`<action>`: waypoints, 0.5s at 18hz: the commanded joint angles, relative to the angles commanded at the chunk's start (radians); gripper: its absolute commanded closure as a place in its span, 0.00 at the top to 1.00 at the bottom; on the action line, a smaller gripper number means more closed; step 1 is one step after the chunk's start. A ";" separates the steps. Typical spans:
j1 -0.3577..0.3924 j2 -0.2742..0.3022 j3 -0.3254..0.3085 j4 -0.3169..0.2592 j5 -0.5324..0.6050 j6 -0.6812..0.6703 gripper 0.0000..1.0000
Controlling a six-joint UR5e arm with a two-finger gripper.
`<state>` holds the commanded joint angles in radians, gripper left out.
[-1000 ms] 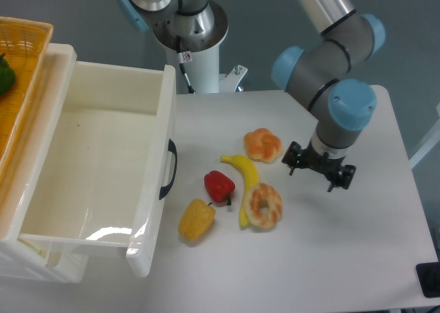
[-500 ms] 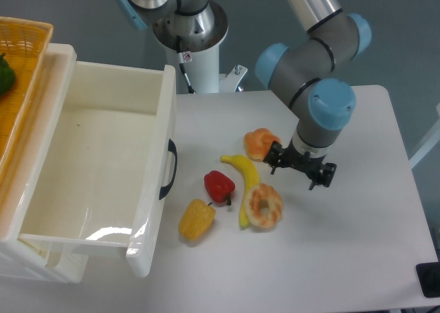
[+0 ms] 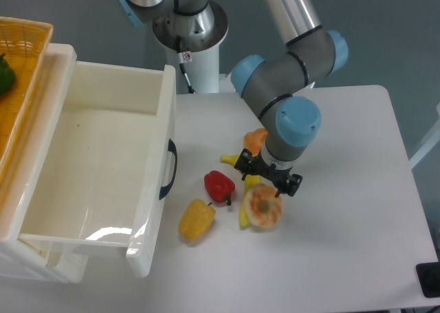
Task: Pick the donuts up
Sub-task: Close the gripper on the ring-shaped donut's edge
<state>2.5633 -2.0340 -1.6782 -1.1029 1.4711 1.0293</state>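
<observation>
The pale-glazed ring donut (image 3: 262, 208) lies on the white table just in front of my gripper (image 3: 268, 178). The gripper hangs over the ring donut's far edge and the banana, fingers spread open with nothing between them. The lobed bun donut (image 3: 255, 140) is mostly hidden behind my wrist; only its orange left edge shows.
A yellow banana (image 3: 242, 217) lies under the gripper, left of the ring donut. A red pepper (image 3: 219, 186) and a yellow bell pepper (image 3: 196, 220) sit further left. A large white open drawer (image 3: 96, 168) fills the left side, with a wicker basket (image 3: 20, 45) behind it.
The arm has swung left and toward the front, from right of the bun donut to above the ring donut and banana, now covering most of the bun. The objects have not moved.
</observation>
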 joint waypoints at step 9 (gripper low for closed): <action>0.021 0.001 0.049 -0.002 -0.003 0.002 0.00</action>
<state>2.5847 -2.0326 -1.6292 -1.1045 1.4680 1.0308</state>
